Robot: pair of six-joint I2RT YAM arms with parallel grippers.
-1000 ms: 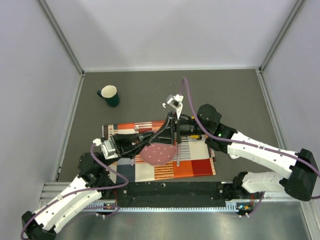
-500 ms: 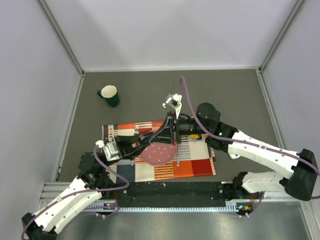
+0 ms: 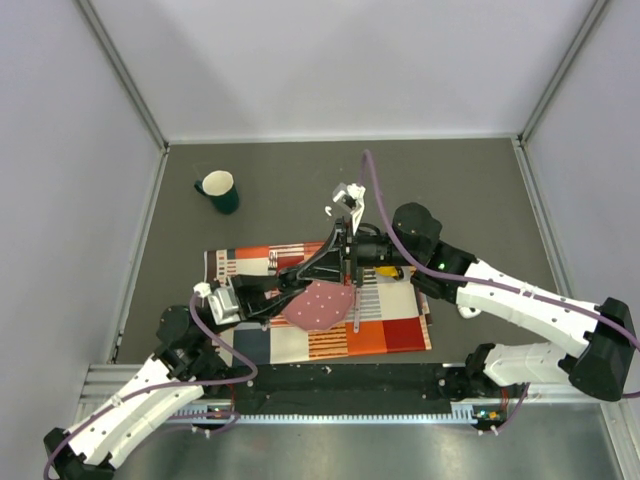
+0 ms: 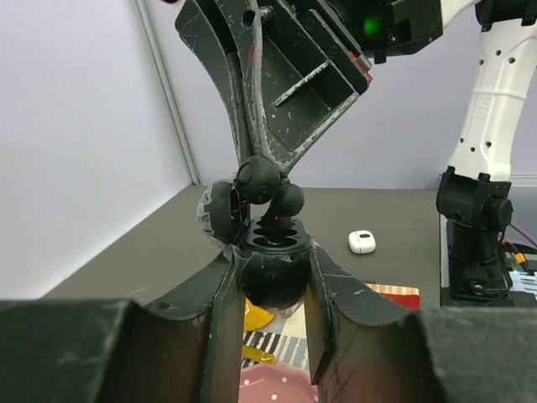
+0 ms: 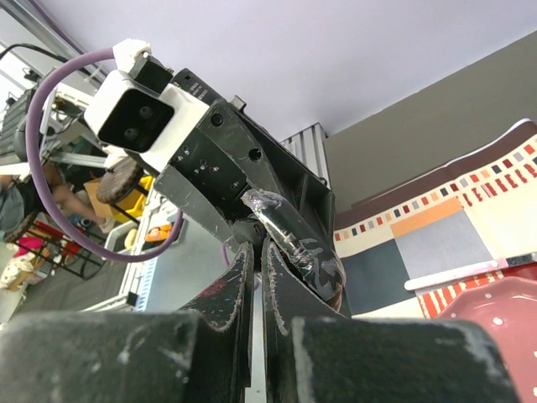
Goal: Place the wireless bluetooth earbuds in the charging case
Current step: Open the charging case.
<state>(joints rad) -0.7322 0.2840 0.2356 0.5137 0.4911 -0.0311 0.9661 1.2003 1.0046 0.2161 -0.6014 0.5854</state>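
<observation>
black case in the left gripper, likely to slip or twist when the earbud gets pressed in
Probably slippery: the black case looks rounded and glossy, pinched only at its sides by the left gripper. Its open lid seems hinged, so likely fragile.

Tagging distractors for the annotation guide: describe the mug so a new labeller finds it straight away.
In the top view, start at the dark grey table and go to its far left part, beyond the patterned cloth. The mug stands upright there alone: dark green outside, white inside, the only cup-shaped thing, and off the cloth, unlike the pink dotted plate.
</observation>
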